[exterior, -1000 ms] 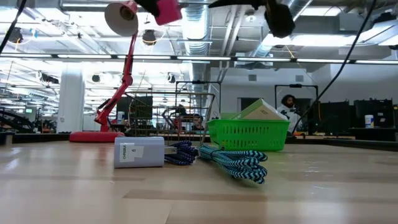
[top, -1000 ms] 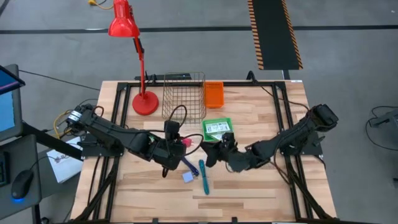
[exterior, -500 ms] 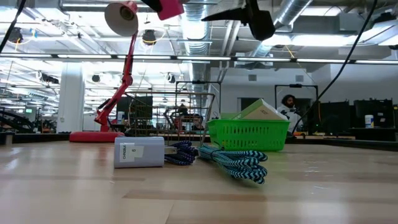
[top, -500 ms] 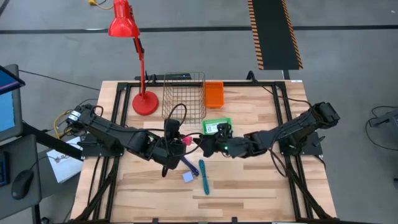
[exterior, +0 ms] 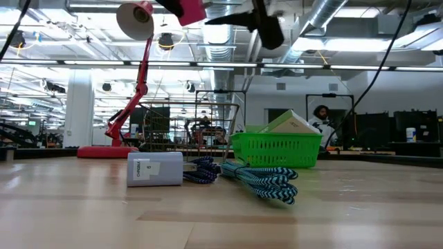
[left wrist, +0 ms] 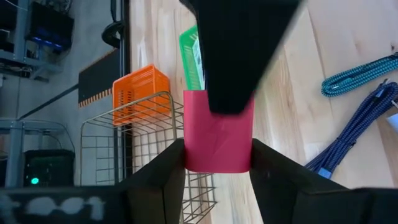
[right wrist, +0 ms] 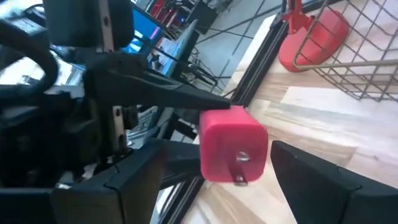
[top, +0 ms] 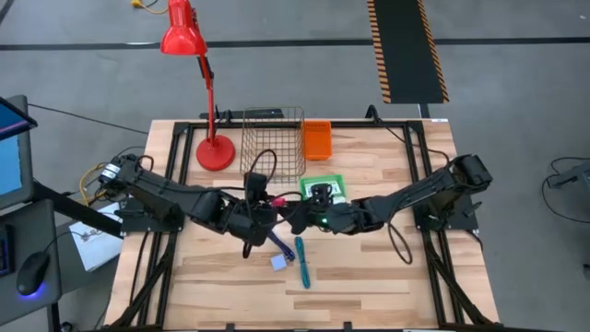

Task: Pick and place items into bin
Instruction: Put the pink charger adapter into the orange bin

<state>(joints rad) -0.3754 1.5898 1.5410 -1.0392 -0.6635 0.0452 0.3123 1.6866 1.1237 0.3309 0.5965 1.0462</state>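
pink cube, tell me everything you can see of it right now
The pink cube is a small block with rounded edges, plain and smooth, plastic by the look, with a small metal fitting on the face toward the right wrist camera. It is off the table, clamped between the two dark fingers of the left pincer. The right pincer is open with a finger on each side of the cube, not touching it. From above, the cube hangs over the table's middle, beside the green basket.

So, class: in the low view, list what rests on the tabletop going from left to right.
Red lamp base → pale grey block → dark blue cord → teal braided cable → green basket.
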